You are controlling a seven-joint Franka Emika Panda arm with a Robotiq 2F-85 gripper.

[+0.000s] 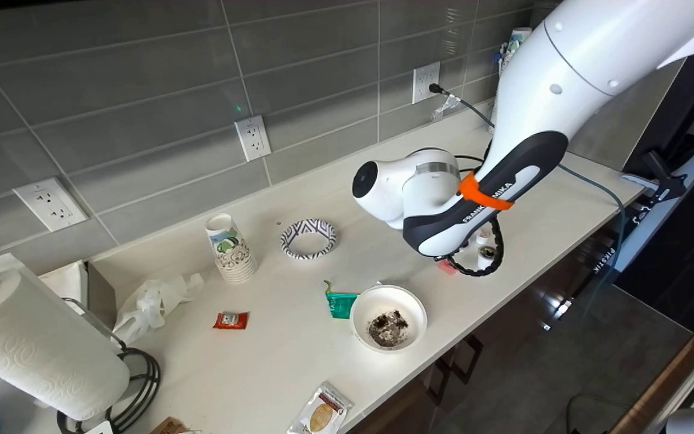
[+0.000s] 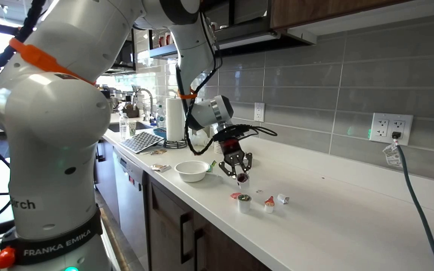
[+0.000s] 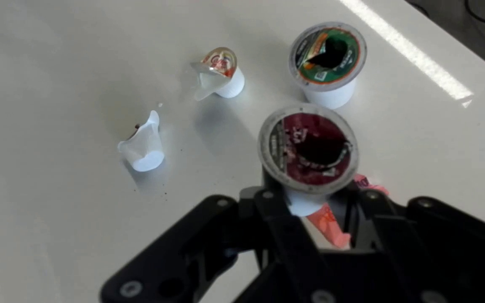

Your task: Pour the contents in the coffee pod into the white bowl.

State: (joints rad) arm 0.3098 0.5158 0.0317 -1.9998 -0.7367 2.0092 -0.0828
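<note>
A coffee pod [image 3: 308, 145] is grasped by the end effector [image 3: 310, 200], its white body pinched between two black fingers [image 3: 283, 223]; a dark, ragged hole is shown in its maroon lid. The pod is held raised above the pale desk [image 1: 275, 367], somewhat tilted and to one side of the white bowl [image 1: 383, 297]. The bowl is set upright near the desk's front edge, and its bottom is partly covered by dark and pale-grey powder [image 1: 388, 330]. In an exterior view the end effector is largely hidden behind the robot arm [image 1: 540, 102]. Near the held pod, a second coffee pod [image 3: 329, 69] with a torn green lid is stood upright on the desk; near it an opened creamer cup [image 3: 230, 82] is stood, its lid peeled back, and another small white cup [image 3: 145, 149] is laid on its side. A crumpled red wrapper [image 3: 331, 227] is partly covered by the held pod in the wrist view. A torn green packet [image 1: 341, 305] is placed just beside the white bowl, though whether the two touch cannot be told. Elsewhere are seen a patterned paper bowl [image 1: 309, 244], a stack of paper cups [image 1: 235, 259], a small red packet [image 1: 231, 320], a white printed packet [image 1: 323, 413] and a paper towel roll [image 1: 46, 343].
</note>
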